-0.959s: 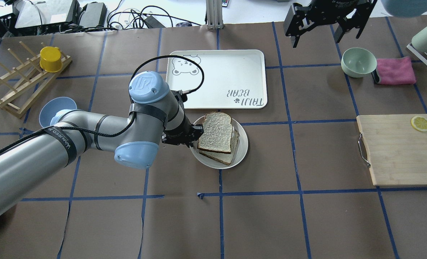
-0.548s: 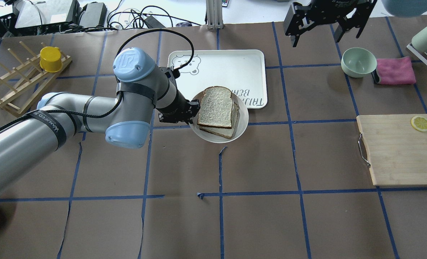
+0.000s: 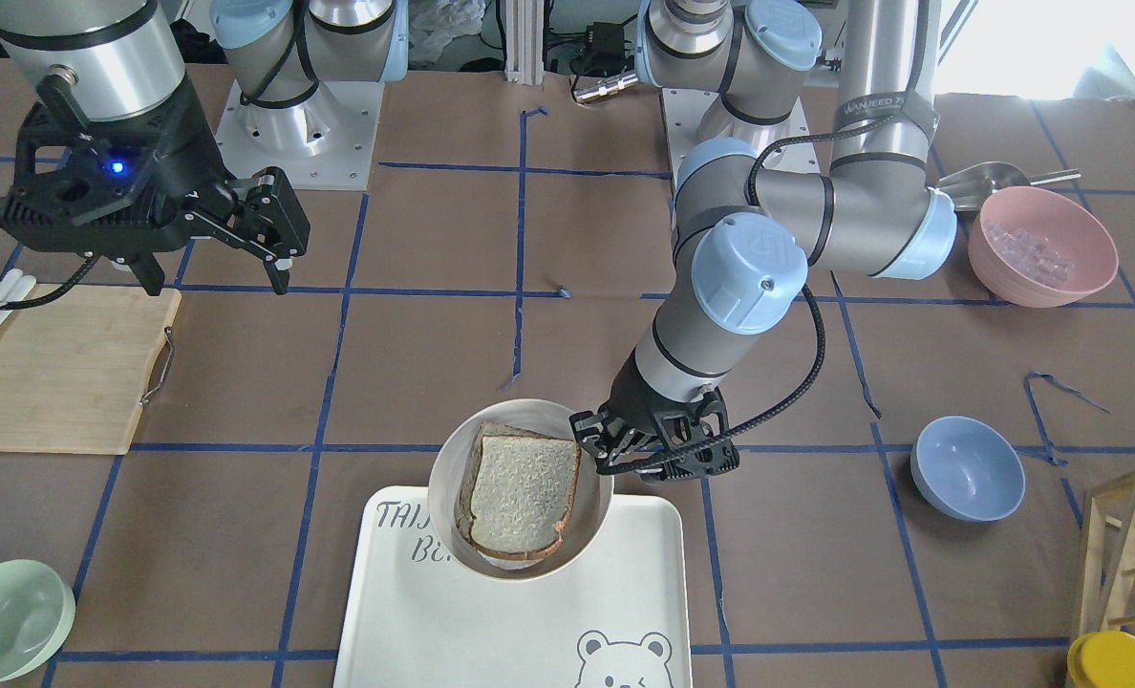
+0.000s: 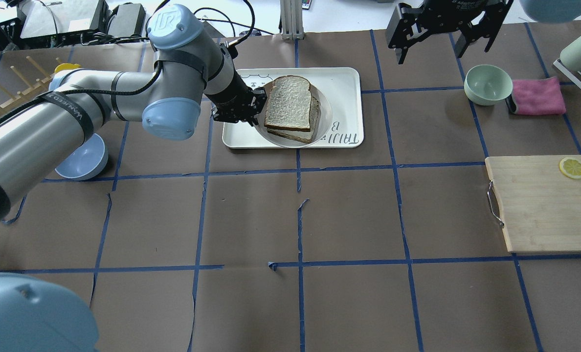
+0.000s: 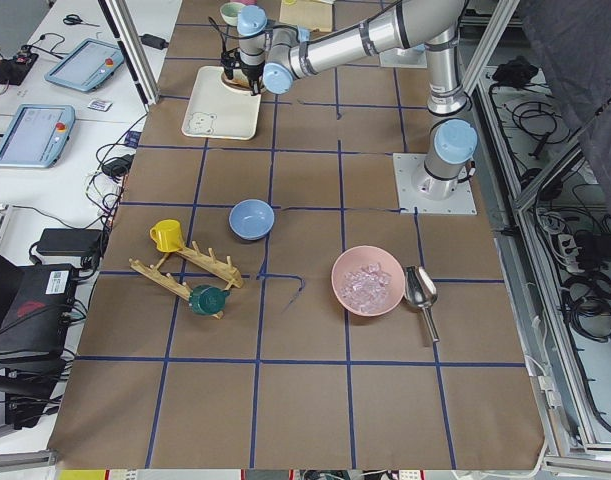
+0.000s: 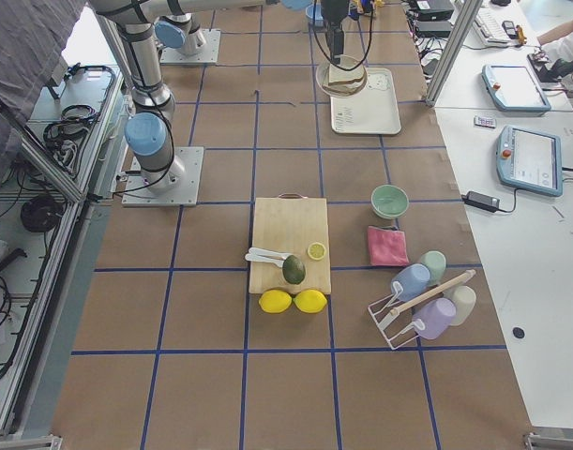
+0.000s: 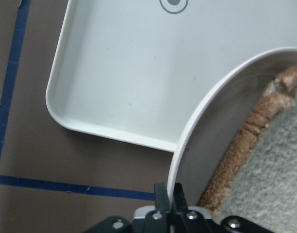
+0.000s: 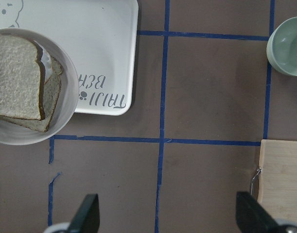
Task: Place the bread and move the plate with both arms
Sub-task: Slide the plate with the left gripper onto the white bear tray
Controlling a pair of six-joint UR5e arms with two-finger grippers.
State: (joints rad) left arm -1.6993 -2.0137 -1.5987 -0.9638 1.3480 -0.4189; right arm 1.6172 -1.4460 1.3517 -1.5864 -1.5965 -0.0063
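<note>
Overhead exterior view: pinches the plate (image 4: 325, 113) by its rim in the left claw (image 4: 260, 108), level and aloft over the tray (image 4: 343, 87), likely to stop the bread (image 4: 289, 101) stacked on it from sliding, and holds the right claw (image 4: 442, 53) spread, well apart above the bench (image 4: 368, 220).

The brown, blue-taped table (image 4: 349, 220) carries a white tray (image 4: 342, 93), cutting board (image 4: 540, 205), green bowl (image 4: 472, 91), pink cloth (image 4: 539, 96), blue bowl (image 4: 82, 159) and pink bowl (image 3: 1088, 272) of perhaps ice.

Cream plate (image 4: 324, 119), pale bread (image 4: 289, 103) w/ brown crust, white bear-print tray (image 4: 342, 90).
</note>
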